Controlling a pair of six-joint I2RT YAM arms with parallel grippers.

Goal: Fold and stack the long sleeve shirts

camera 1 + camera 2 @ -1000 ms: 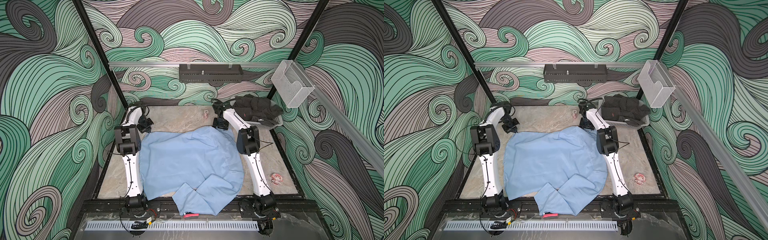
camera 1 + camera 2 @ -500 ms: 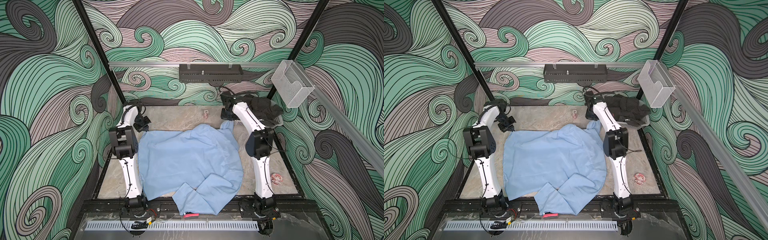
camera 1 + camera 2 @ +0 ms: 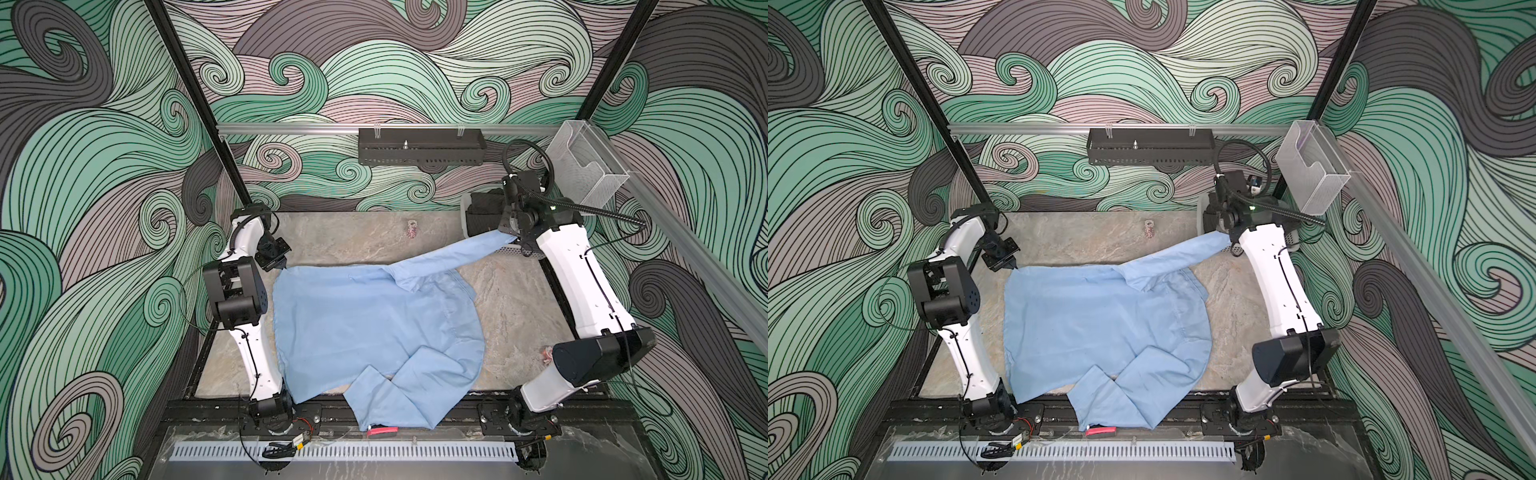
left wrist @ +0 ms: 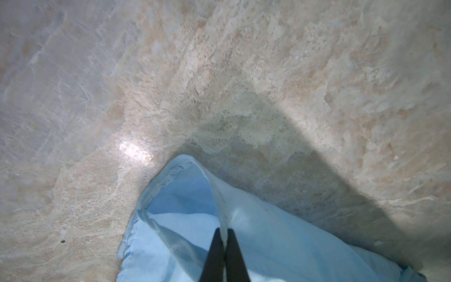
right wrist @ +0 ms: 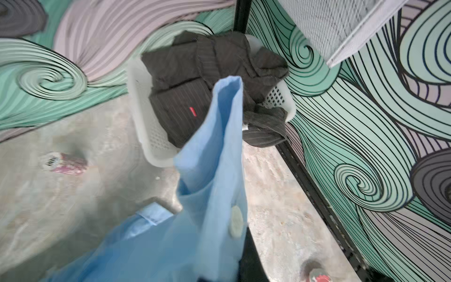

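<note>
Shirt [image 3: 374, 324]: light blue, mostly spread on the table [image 3: 511, 299], bottom edge hanging off the front.
Left gripper [image 4: 223, 240]: fingers pinched together on its far-left corner.
Right gripper [image 3: 512, 235]: clamped on the sleeve end, held up beside the basket [image 5: 141, 102].

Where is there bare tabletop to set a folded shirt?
Bare table: the far strip between light-blue shirt and back wall, except a small pink object, and the strip between shirt and right arm. Crowded: the basket corner and shirt-draped near edge.
</note>
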